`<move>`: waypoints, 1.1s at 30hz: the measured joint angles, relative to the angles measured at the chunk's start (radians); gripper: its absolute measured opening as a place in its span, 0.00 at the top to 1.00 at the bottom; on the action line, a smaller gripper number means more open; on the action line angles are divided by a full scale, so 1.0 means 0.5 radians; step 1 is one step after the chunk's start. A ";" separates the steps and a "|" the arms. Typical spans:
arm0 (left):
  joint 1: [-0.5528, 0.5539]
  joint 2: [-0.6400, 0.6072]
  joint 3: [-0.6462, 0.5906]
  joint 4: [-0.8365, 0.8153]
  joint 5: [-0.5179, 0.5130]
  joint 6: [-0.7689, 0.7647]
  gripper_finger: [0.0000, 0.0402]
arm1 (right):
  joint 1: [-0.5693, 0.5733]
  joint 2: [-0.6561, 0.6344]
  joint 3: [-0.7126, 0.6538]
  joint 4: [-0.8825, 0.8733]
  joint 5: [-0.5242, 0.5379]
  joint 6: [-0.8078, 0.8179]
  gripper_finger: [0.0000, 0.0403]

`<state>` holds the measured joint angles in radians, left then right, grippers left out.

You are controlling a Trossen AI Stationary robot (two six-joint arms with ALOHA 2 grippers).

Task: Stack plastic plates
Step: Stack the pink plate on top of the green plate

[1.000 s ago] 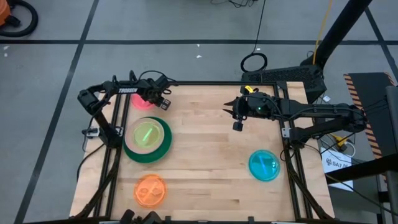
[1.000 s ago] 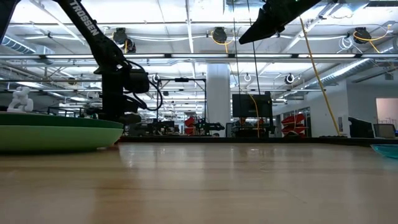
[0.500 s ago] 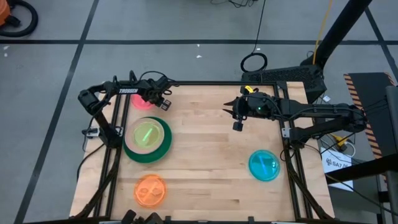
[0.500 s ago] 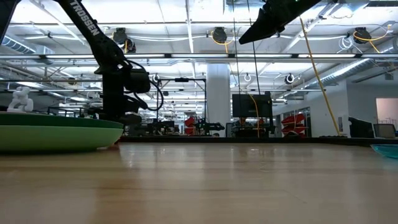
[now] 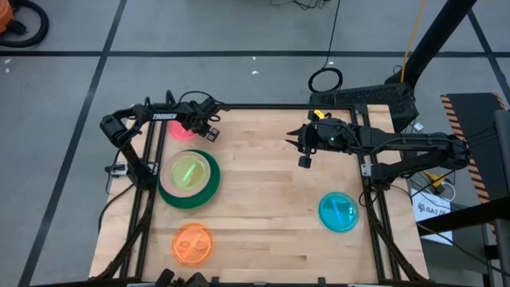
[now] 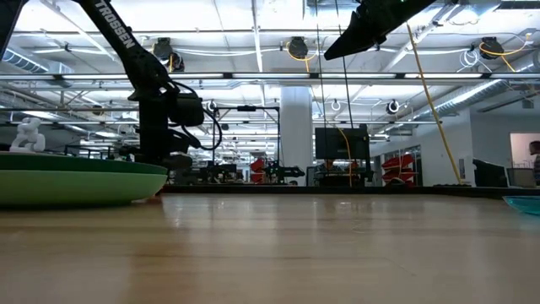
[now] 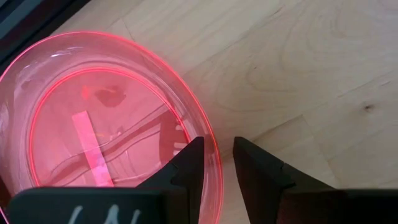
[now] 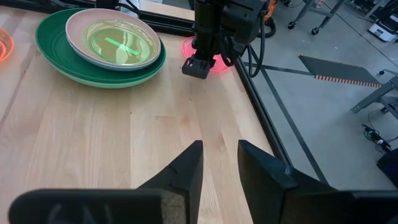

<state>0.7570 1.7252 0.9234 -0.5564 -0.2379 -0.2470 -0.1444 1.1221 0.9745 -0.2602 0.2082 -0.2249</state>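
Lying nearest the table's front edge in the high view is the orange plate (image 5: 191, 243), alone at the left. Farther back on the right sits the blue plate (image 5: 339, 212), also by itself. Behind the orange one stands the stack (image 5: 188, 178): a dark green plate (image 8: 62, 62), a pale plate (image 8: 115, 38) and a translucent lime plate on top (the layers between are hard to separate). The right gripper (image 5: 304, 148) hangs above bare wood (image 5: 271, 199) mid-table, its fingers a little apart with nothing between them. At the far left corner, the left gripper (image 7: 216, 163) straddles the rim of the red-pink plate (image 7: 93, 124), fingers narrowly apart, one inside the rim and one outside.
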 joint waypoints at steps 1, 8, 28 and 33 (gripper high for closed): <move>0.000 0.000 0.000 0.000 0.000 0.000 0.76 | 0.001 0.000 0.000 0.000 0.000 0.000 0.77; 0.000 0.000 0.000 0.001 0.002 -0.004 0.79 | 0.000 0.000 0.000 0.000 0.000 0.004 0.77; -0.070 -0.005 0.054 -0.106 0.003 -0.021 0.94 | 0.000 0.000 0.000 -0.010 0.000 0.005 0.77; -0.157 -0.005 0.195 -0.304 -0.040 0.007 0.94 | 0.000 0.000 0.000 -0.010 0.000 0.005 0.77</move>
<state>0.6786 1.7229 1.0211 -0.7086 -0.2577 -0.2437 -0.1444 1.1221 0.9745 -0.2653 0.2085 -0.2222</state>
